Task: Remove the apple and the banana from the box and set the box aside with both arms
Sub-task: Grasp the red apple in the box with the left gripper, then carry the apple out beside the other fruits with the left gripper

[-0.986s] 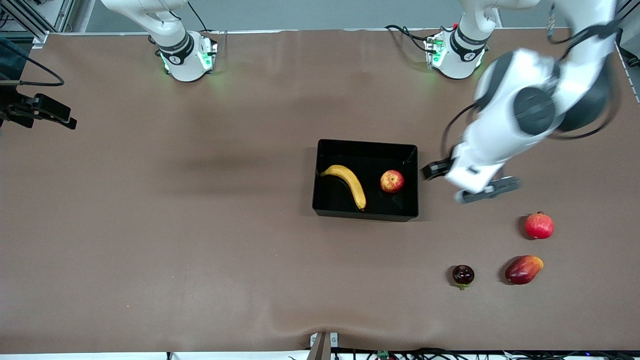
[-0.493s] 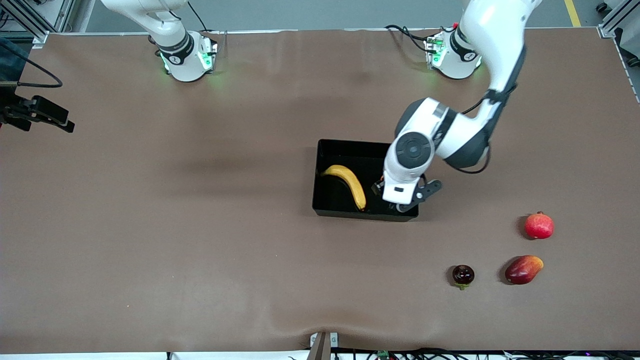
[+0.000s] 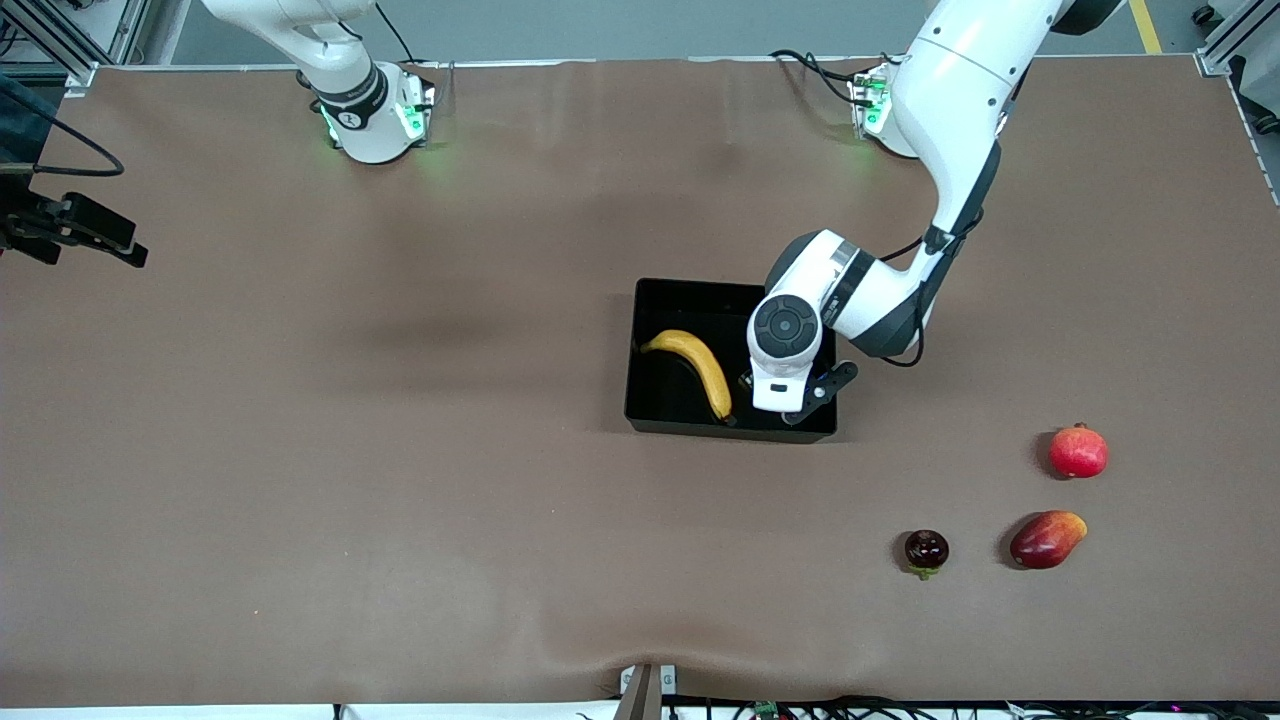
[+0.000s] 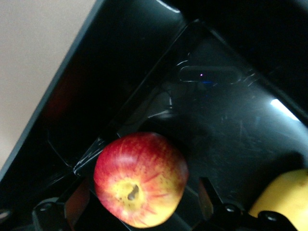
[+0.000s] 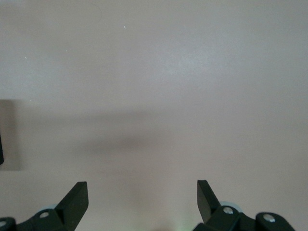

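The black box (image 3: 730, 288) sits mid-table. The yellow banana (image 3: 700, 370) lies in it, toward the right arm's end. My left gripper (image 3: 790, 398) is down inside the box, at the left arm's end of it, and hides the apple in the front view. In the left wrist view the red-and-yellow apple (image 4: 139, 178) rests on the box floor (image 4: 216, 120) by a corner. It sits between the open fingers of my left gripper (image 4: 143, 202), with a small gap on each side. The banana's end (image 4: 284, 197) shows beside it. My right gripper (image 5: 142, 197) is open and empty over bare table, waiting at the right arm's end (image 3: 100, 235).
A red pomegranate (image 3: 1078, 451), a red-orange mango (image 3: 1046, 539) and a small dark round fruit (image 3: 926, 550) lie toward the left arm's end, nearer the front camera than the box. The brown table has a small bracket at its front edge.
My left arm swung from beside the box to over the apple and came down into the box around it. The box and fruits have not moved. The right gripper has hardly moved.
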Robot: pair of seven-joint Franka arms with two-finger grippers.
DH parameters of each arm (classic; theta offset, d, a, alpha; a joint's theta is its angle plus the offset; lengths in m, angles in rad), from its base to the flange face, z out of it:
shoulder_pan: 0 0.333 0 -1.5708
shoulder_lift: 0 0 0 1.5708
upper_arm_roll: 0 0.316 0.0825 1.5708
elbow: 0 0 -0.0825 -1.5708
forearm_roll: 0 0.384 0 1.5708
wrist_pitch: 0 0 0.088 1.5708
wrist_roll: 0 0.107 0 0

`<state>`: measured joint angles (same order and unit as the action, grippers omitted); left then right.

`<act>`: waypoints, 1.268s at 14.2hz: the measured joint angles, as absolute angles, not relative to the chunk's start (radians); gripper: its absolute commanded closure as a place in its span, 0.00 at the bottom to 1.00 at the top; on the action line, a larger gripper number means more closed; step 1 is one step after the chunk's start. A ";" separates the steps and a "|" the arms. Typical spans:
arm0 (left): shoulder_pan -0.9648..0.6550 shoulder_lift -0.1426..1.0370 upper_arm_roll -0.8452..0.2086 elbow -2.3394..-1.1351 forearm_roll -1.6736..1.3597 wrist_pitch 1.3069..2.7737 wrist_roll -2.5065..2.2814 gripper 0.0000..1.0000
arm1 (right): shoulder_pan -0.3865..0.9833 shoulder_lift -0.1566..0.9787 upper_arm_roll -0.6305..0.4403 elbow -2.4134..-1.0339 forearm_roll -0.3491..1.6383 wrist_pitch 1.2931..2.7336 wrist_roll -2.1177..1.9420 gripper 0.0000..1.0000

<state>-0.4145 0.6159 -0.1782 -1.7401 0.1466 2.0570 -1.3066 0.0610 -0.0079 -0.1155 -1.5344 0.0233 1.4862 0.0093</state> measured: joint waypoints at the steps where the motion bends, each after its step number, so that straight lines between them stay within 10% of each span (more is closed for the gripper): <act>1: -0.414 0.618 -0.177 -1.745 0.147 2.057 -1.308 0.00 | 0.061 -0.008 -0.116 -1.534 0.023 1.486 0.009 0.00; 3: -0.414 0.618 -0.175 -1.750 0.147 2.057 -1.308 0.05 | 0.061 -0.008 -0.116 -1.534 0.023 1.487 0.009 0.00; 6: -0.414 0.619 -0.174 -1.751 0.148 2.058 -1.309 0.89 | 0.061 -0.008 -0.116 -1.534 0.023 1.487 0.009 0.00; 7: -0.413 0.619 -0.173 -1.750 0.148 2.061 -1.309 1.00 | 0.061 -0.008 -0.116 -1.534 0.023 1.487 0.009 0.00; 18: -0.321 0.468 -0.161 -1.519 0.153 1.832 -1.135 1.00 | 0.061 0.004 -0.110 -1.535 0.026 1.488 0.009 0.00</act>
